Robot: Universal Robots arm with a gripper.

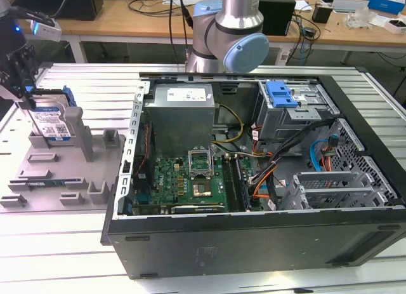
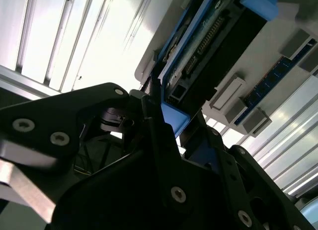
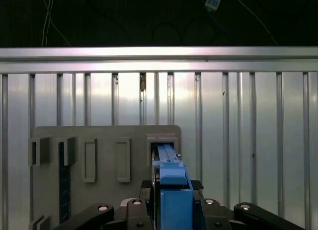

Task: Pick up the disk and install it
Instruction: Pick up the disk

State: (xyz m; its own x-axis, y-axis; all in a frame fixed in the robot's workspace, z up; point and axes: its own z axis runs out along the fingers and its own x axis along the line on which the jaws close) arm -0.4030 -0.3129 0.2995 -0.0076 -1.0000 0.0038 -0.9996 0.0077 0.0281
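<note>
At the exterior view's left, the gripper (image 1: 25, 94) is cut off by the picture's edge, and the grey holder (image 1: 81, 134) hides part of the disk (image 1: 52, 121). The arm (image 1: 229, 33) runs out past the top edge. In the first wrist view, the disk's near end seems buried behind the gripper.

Open counter (image 1: 57, 243) lies around the tray (image 1: 38, 180); its grey posts (image 1: 84, 136) crowd the disk (image 1: 51, 124). The case (image 1: 254, 237) wall stands just beside the tray, cables (image 1: 266, 173) cluttering its inside.
</note>
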